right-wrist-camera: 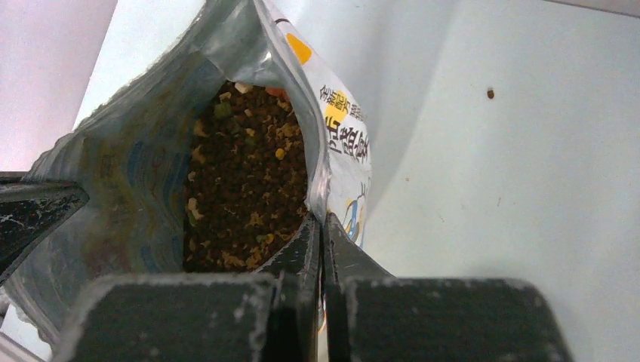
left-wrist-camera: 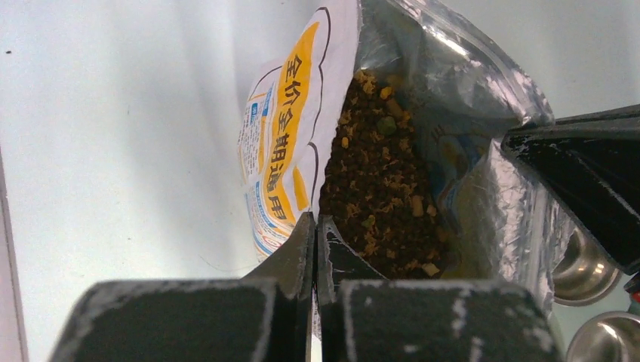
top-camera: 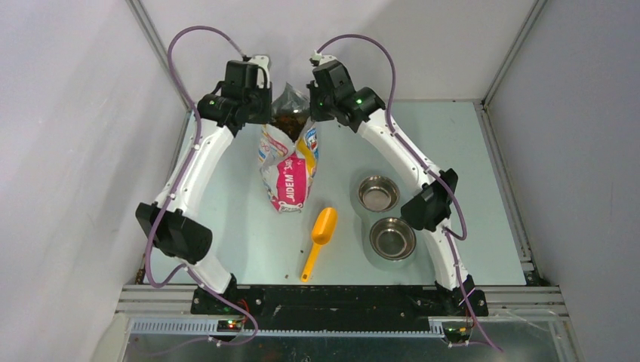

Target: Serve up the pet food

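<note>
I have my left gripper [left-wrist-camera: 315,226] and right gripper [right-wrist-camera: 323,226] pinched tight on the 2 opposite rims of the bag [top-camera: 287,177], which stands near the worktop's middle. The pet food [left-wrist-camera: 377,188] sits inside it.

A printed bag [top-camera: 288,177] stands open-topped on the pale table [top-camera: 483,151]. A yellow scoop [top-camera: 320,240] lies near its base. To the right, the far steel bowl [top-camera: 378,193] sits just behind the near steel bowl [top-camera: 392,238].
</note>
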Controlling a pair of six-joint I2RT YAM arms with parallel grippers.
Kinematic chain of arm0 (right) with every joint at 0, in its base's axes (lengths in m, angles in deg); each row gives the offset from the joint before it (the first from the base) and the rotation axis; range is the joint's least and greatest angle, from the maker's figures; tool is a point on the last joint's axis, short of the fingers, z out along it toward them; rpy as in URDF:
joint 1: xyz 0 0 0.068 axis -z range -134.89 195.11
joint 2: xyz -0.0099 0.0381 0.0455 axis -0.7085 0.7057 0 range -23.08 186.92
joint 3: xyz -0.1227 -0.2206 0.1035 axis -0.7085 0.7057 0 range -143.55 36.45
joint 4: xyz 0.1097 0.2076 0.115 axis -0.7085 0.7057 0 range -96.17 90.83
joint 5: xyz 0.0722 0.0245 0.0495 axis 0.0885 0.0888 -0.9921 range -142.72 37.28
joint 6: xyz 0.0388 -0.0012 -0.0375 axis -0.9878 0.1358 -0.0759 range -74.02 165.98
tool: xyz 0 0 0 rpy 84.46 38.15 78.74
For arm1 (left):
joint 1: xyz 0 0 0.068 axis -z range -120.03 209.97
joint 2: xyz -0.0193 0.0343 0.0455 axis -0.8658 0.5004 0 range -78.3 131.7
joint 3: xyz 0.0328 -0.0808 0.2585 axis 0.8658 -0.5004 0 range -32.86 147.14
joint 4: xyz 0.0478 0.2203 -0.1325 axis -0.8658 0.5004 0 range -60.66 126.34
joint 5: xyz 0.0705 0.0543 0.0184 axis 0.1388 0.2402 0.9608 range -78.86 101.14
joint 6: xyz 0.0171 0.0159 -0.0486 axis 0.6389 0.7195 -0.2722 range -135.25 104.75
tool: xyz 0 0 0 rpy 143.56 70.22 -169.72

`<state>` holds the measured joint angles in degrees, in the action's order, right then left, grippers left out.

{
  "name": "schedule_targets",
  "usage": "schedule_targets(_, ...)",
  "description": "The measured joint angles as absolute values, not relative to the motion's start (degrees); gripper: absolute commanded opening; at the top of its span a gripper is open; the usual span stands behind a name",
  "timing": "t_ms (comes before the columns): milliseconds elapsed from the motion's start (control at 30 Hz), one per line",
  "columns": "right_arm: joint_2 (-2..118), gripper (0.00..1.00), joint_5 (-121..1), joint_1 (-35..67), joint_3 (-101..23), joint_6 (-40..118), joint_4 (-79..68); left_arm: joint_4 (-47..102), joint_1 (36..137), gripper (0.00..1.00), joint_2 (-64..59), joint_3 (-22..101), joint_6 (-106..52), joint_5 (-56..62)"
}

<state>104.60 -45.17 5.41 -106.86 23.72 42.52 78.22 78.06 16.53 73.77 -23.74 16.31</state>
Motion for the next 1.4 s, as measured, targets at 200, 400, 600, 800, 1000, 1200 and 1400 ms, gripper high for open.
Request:
schedule_targets(200, 104.6, 0.28, -45.7, 5.4, -106.9, 23.5, 41.5, 78.0, 78.1, 0.47, 16.5, 73.8, -23.4, 15.5)
schedule_targets(400, 104.6, 0.49, -50.0, 5.9, -107.8, 23.3, 37.0, 78.0, 78.1, 0.55, 16.6, 74.4, -25.5, 13.1)
schedule_targets(600, 104.5, 0.59, -56.7, 7.4, -108.3, 24.0, 34.8, 77.1, 77.9, 0.59, 17.1, 79.1, -25.7, 11.9)
schedule_targets(800, 101.1, 0.59, -62.4, 10.5, -104.9, 27.2, 34.5, 73.6, 77.0, 0.65, 14.0, 79.7, -23.8, 12.6)
schedule_targets(1000, 99.4, 0.63, -66.4, 13.0, -104.5, 26.9, 33.0, 73.6, 77.0, 0.66, 13.8, 79.8, -25.4, 10.4)
schedule_targets(1200, 101.6, 0.64, -68.4, 10.0, -104.9, 26.0, 32.8, 75.2, 78.3, 0.63, 18.4, 78.6, -27.7, 10.6)
schedule_targets(1400, 105.0, 0.48, -66.8, 7.3, -104.9, 25.4, 34.4, 78.4, 78.2, 0.57, 20.8, 74.2, -28.9, 12.4)
